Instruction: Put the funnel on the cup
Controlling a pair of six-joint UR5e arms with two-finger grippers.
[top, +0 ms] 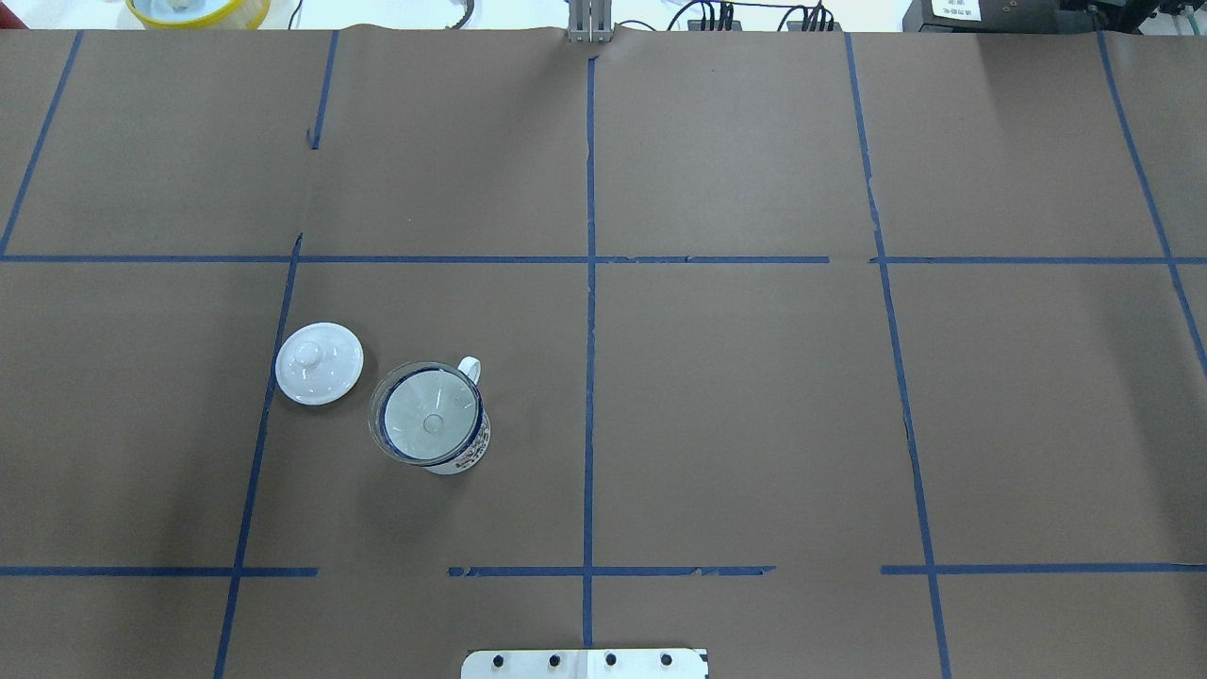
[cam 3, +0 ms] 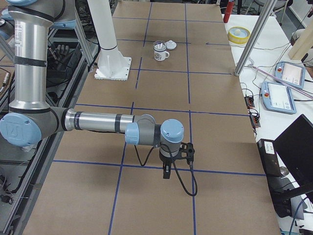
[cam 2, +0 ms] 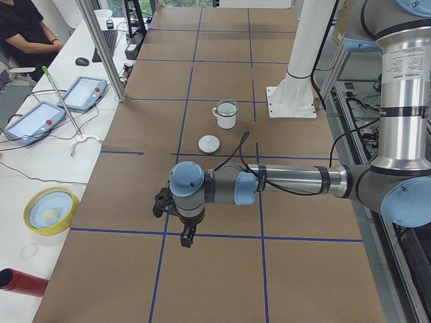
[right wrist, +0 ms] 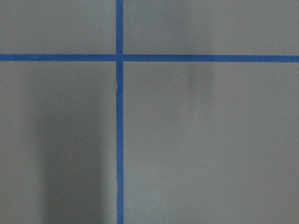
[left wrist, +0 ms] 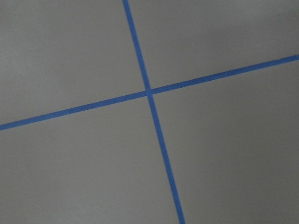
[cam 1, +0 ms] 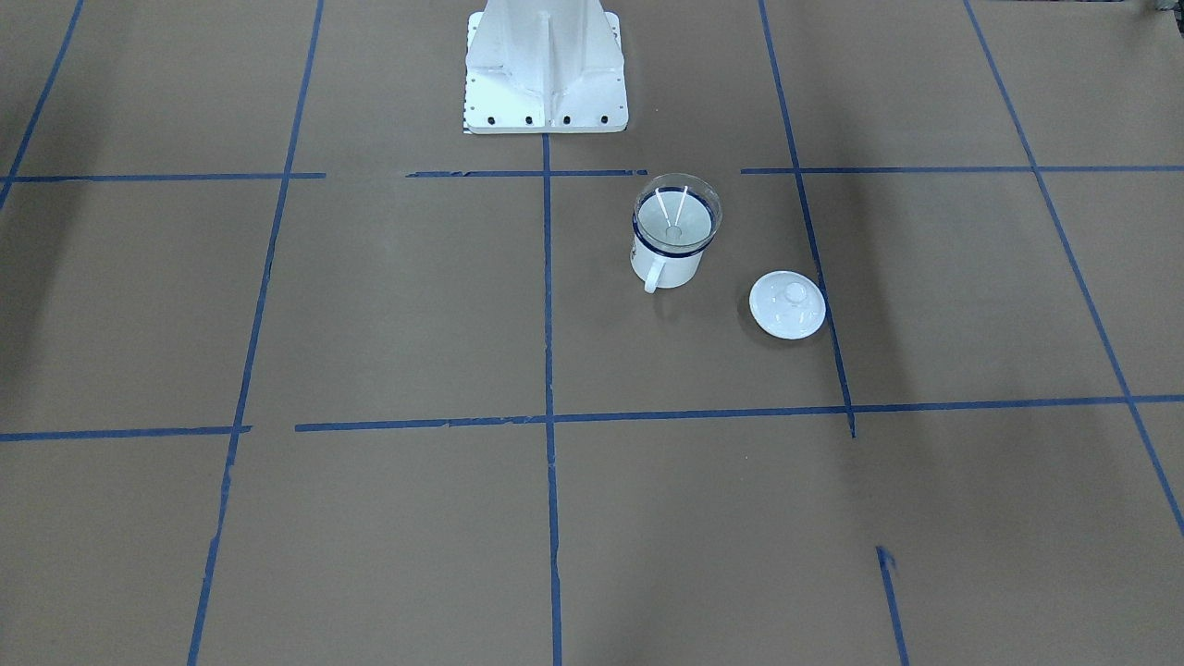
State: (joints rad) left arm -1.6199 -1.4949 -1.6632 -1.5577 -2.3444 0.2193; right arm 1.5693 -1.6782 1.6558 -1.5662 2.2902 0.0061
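Note:
The clear funnel (cam 1: pixel 675 217) sits upright in the mouth of the white mug with a dark blue rim (cam 1: pixel 666 266), its stem down inside. In the overhead view the funnel (top: pixel 432 422) covers the cup (top: pixel 469 451) at left of centre. Both arms hang far from it over bare table. The left gripper (cam 2: pixel 186 237) shows only in the exterior left view and the right gripper (cam 3: pixel 166 172) only in the exterior right view, so I cannot tell whether they are open or shut. The wrist views show only brown paper and blue tape.
A round white lid with a knob (top: pixel 319 363) lies flat beside the cup, apart from it. The robot's white base (cam 1: pixel 546 74) stands behind the cup. A yellow bowl (cam 2: pixel 49 210) and teach pendants (cam 2: pixel 87 92) lie on the side bench.

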